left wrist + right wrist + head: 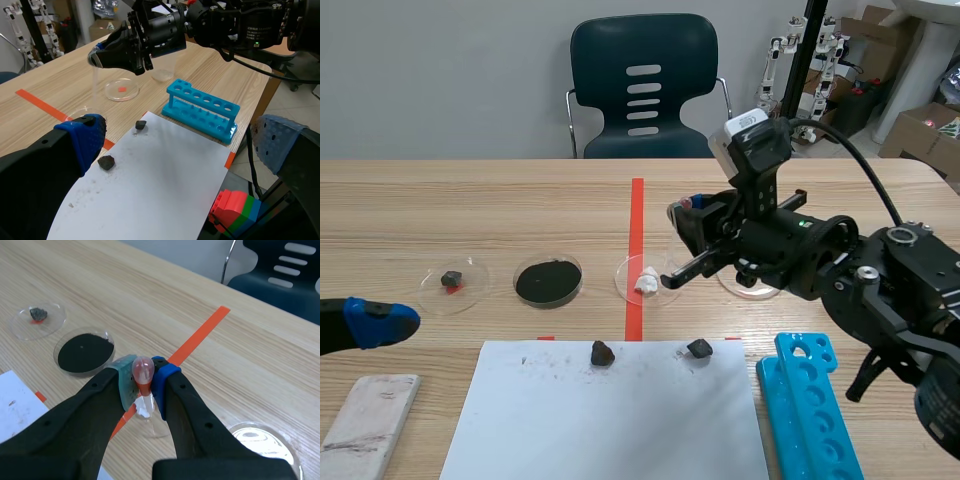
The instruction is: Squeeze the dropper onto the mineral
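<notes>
My right gripper is shut on a dropper with a red bulb, its clear tube pointing down. Under the tube, a white mineral lies in a clear dish. In the scene view the right gripper hangs just right of the red tape line, over the dish with the white mineral. The dropper's bulb shows between the pads. My left gripper stays raised at the table's left edge, open and empty, its blue pads far apart.
A dish of black powder and a dish with a dark stone stand left of the tape. Two dark stones lie on white paper. A blue tube rack, an empty dish and a white block are nearby.
</notes>
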You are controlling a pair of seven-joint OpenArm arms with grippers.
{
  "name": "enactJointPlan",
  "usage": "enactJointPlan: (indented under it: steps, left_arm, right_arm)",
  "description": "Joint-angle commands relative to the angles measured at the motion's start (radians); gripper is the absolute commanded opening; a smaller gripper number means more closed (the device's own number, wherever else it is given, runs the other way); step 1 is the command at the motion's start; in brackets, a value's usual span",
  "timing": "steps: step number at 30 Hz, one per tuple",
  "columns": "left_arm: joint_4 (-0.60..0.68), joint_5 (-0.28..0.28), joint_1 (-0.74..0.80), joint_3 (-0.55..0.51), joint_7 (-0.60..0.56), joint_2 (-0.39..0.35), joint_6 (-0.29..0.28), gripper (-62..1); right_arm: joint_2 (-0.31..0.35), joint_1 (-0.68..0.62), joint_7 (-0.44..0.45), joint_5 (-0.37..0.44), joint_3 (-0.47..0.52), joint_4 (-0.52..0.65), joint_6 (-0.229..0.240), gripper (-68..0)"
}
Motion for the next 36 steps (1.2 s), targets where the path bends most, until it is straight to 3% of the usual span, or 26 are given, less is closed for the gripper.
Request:
enactJointPlan:
  steps: [1,19,24,36]
  left_arm:
    - [0.005,-0.011,0.002,0.008,-0.017,0.0,-0.001,0.6]
    - [0.005,-0.011,0.002,0.008,-0.017,0.0,-0.001,0.6]
    - [0.005,-0.011,0.002,0.008,-0.017,0.0,-0.001,0.6]
    - [0.005,-0.011,0.002,0.008,-0.017,0.0,-0.001,0.6]
  right_arm:
    - [0.0,0.025,0.023,0.007,0.003,0.025,0.001,-60.7]
    - [-0.008,0.039,0.044,0.003,0.003,0.025,0.002,-60.7]
    - [-0.017,0.039,0.036,-0.008,0.001,0.025,0.03,-60.7]
    - [-0.016,0.039,0.036,-0.011,-0.002,0.025,0.031,-60.7]
